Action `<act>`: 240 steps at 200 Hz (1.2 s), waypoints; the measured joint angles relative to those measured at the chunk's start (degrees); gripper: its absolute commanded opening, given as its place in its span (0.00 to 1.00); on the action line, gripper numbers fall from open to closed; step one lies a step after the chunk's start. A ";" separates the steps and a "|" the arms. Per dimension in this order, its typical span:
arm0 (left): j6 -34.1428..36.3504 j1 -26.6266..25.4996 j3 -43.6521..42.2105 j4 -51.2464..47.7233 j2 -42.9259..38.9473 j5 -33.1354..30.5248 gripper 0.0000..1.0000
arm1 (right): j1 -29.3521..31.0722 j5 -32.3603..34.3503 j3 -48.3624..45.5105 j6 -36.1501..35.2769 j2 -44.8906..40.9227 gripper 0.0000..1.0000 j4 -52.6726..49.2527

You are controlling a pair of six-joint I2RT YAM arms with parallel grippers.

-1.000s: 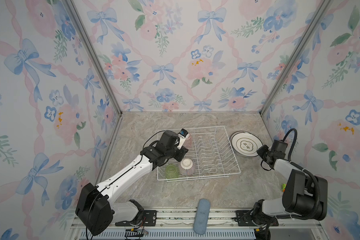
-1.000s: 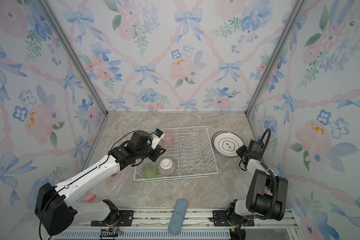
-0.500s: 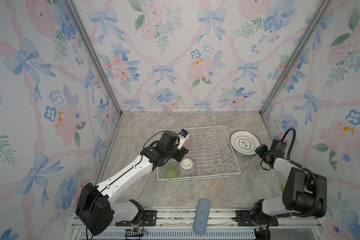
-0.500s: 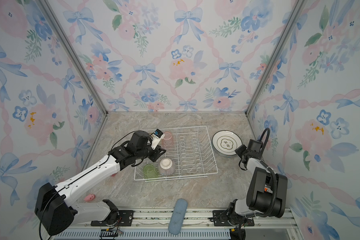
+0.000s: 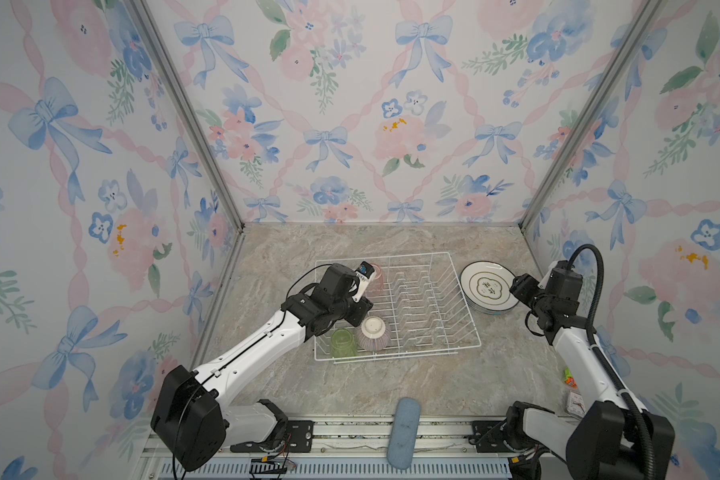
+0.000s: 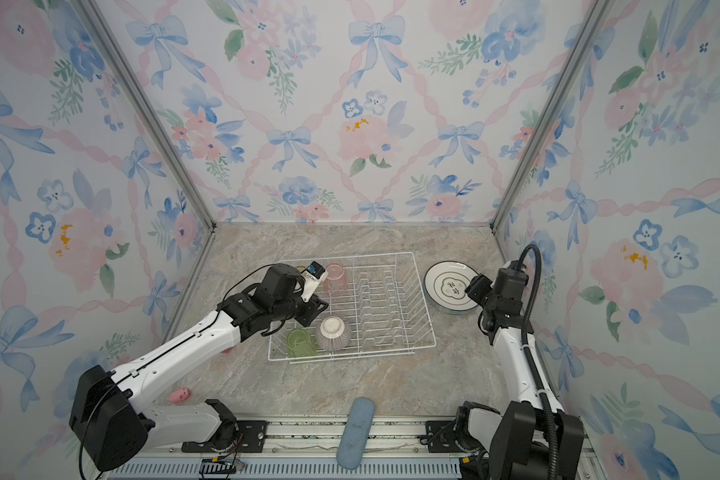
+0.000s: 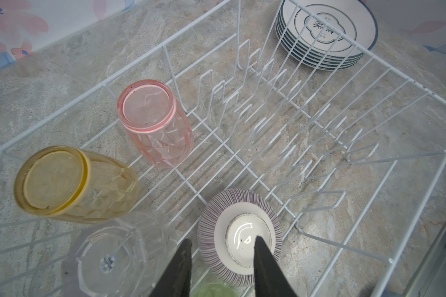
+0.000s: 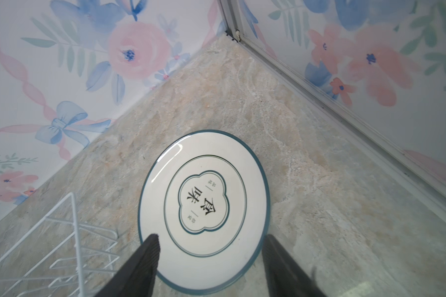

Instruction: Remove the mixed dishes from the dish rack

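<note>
Loosely agape: left end effector above ribbed striped bowl, right end effector at glossy round plates.

both top views look down from high in front; wrist views sit close, sharing the plates.

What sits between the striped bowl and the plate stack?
No dishes: just the dish rack's empty prongs and side wall between striped bowl and plate stack. Clear in both top views and the left wrist view.
</note>
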 measured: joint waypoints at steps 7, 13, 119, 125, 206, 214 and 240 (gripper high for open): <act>-0.04 0.00 0.00 -0.52 0.00 -0.37 0.34 | 1.42 -0.02 0.63 -0.87 -1.86 0.67 -1.62; -0.15 0.00 0.00 -1.11 0.00 -0.81 0.34 | 2.80 -0.07 1.14 -1.70 -3.65 0.67 -3.08; -9.81 13.92 -2.27 -10.05 -9.29 -15.69 0.25 | 15.08 -3.72 4.96 -9.94 -14.19 0.62 -25.57; -10.14 15.30 -2.97 -10.32 -9.31 -15.37 0.25 | 15.45 -4.00 4.92 -9.92 -13.77 0.62 -25.77; -11.41 20.68 -5.97 -11.96 -7.67 -8.70 0.24 | 18.95 -4.81 3.34 -8.63 -6.86 0.40 -25.73; -11.39 20.98 -6.12 -11.58 -7.48 -7.56 0.24 | 19.04 -4.85 3.06 -8.66 -6.21 0.40 -25.51; -11.39 21.75 -6.43 -11.45 -6.38 -5.29 0.24 | 19.15 -5.51 2.62 -8.46 -4.26 0.41 -24.76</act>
